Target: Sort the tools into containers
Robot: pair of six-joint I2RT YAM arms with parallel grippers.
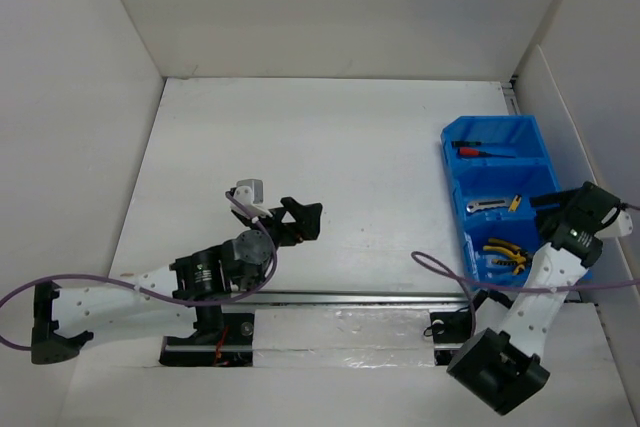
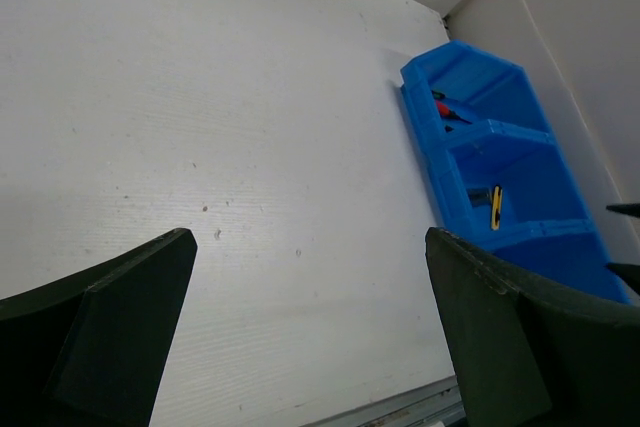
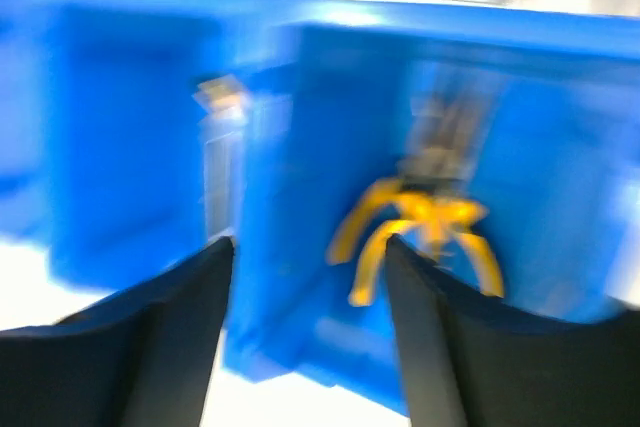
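Observation:
The blue bin (image 1: 495,120) stands at the table's right side with three compartments. Red and dark screwdrivers (image 1: 483,150) lie in its far one, a grey utility knife (image 1: 492,204) in the middle, and two yellow-handled pliers (image 1: 505,255) in the near one. My right gripper (image 1: 548,215) hangs over the bin's right side, between the middle and near compartments. In the blurred right wrist view it (image 3: 308,247) is open and holds nothing, with the pliers (image 3: 425,227) lying in the bin (image 3: 330,127) beyond. My left gripper (image 1: 308,217) (image 2: 310,242) is wide open over bare table. Its wrist view shows the bin (image 2: 500,132) far to the right.
A metal rail (image 1: 350,297) runs along the table's near edge between the arm bases. A purple cable (image 1: 440,267) loops above the table left of the bin. White walls enclose the table on the left, back and right.

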